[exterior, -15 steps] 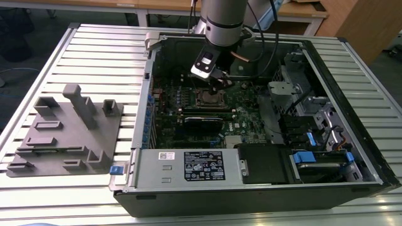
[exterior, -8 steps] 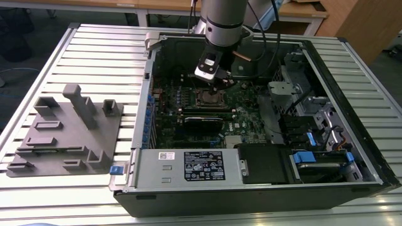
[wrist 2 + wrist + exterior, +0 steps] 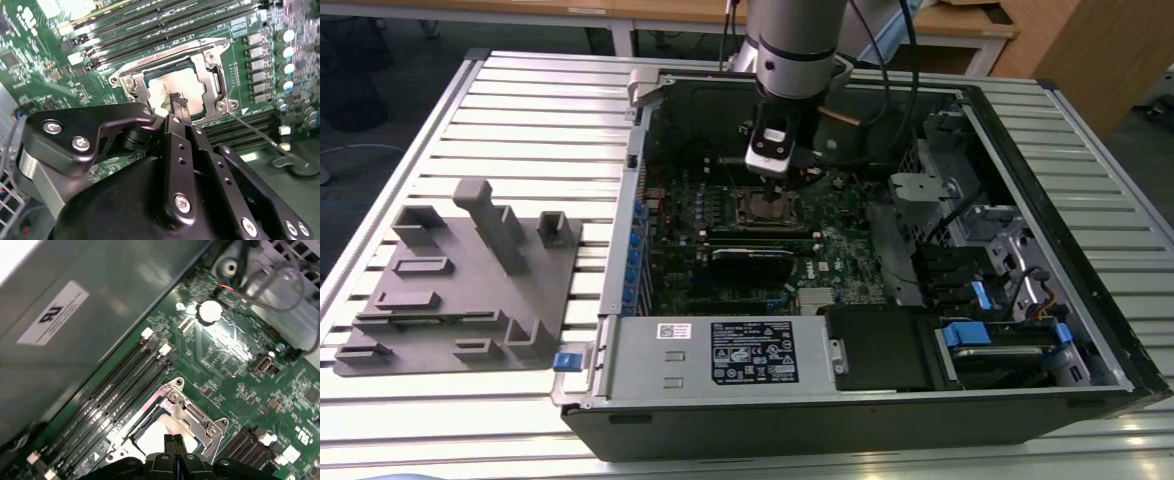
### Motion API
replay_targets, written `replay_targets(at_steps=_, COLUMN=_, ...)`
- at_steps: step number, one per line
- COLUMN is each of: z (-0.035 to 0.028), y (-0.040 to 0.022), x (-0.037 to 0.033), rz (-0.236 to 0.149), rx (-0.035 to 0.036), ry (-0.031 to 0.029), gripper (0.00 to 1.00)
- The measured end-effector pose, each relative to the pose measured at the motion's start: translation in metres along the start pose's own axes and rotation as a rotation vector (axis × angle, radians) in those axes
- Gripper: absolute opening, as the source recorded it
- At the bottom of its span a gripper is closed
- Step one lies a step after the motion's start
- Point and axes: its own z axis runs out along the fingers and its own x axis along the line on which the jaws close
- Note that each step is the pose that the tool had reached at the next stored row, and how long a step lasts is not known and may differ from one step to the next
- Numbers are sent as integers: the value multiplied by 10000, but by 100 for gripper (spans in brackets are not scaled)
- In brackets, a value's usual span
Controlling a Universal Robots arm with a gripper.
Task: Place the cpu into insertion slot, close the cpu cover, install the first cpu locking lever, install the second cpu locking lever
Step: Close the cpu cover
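The cpu (image 3: 172,84) shows its silvery top inside the insertion slot (image 3: 767,209) on the green board. The cpu cover (image 3: 212,75), a silvery metal frame, lies flat around the chip; both cpu (image 3: 156,434) and cover (image 3: 194,415) also appear in the first wrist view. One thin locking lever (image 3: 256,133) sticks out at an angle from the socket's corner, away from the board. My gripper (image 3: 179,101) hangs just above the chip's edge with its black fingers together and nothing between them. The exterior view has the gripper (image 3: 779,182) directly over the socket, and its tips (image 3: 173,441) sit above the chip.
Long black memory slots (image 3: 165,25) run beside the socket. A black card (image 3: 754,262) sits nearer the power supply (image 3: 720,350). The case wall (image 3: 75,340) rises close by. Drive bays and cables (image 3: 987,290) fill the exterior view's right. A grey fixture (image 3: 467,280) lies outside the case.
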Motion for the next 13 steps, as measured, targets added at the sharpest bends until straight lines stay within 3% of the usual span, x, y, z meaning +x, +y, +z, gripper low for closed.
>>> replay_targets(at_steps=13, z=2, y=0, x=0, rz=-2358, rx=-24, ry=57, gripper=11)
